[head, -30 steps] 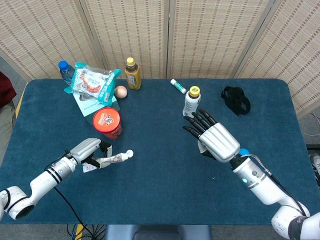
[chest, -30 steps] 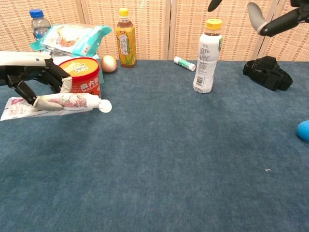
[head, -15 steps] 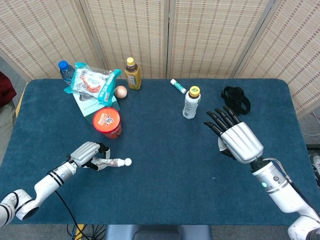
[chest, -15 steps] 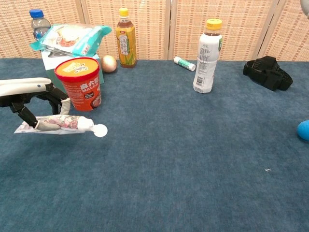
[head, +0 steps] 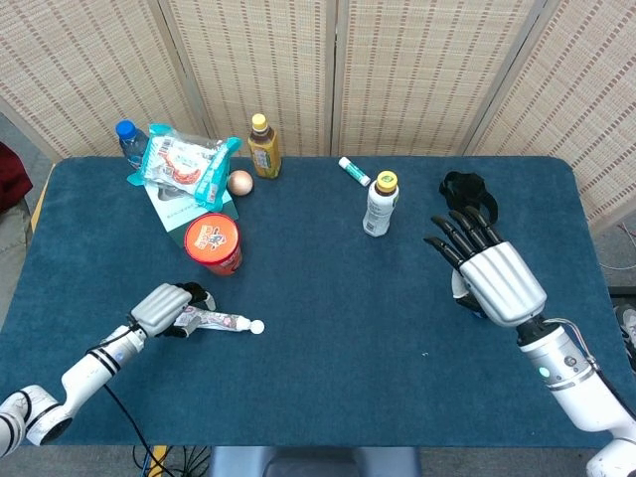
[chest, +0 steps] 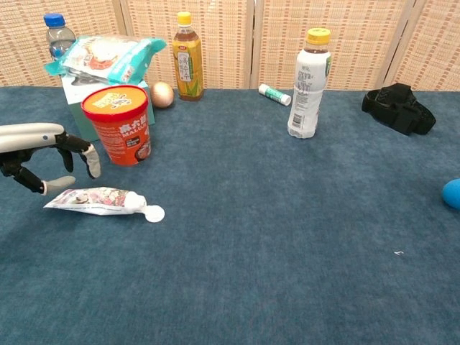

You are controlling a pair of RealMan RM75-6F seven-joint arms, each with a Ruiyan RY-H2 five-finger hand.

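Observation:
A printed toothpaste tube (chest: 104, 201) with a white cap lies flat on the blue table, also seen in the head view as the tube (head: 219, 320). My left hand (chest: 43, 154) hovers just over the tube's flat end with its fingers apart and holds nothing; in the head view the left hand (head: 167, 308) covers that end. My right hand (head: 492, 273) is raised at the right with its fingers spread and empty, to the right of a white bottle (head: 379, 205) with a yellow cap. The chest view does not show the right hand.
A red cup (chest: 117, 123) stands just behind the tube. At the back are snack bags (head: 184, 164), a water bottle (head: 129, 142), an egg (head: 239, 182), a yellow tea bottle (head: 263, 147), a small white tube (head: 353, 171) and a black strap (head: 467, 194). A blue ball (chest: 453, 194) lies far right.
My left hand lowered the toothpaste tube onto the table and let go of it. My right hand drew back to the right, away from the white bottle.

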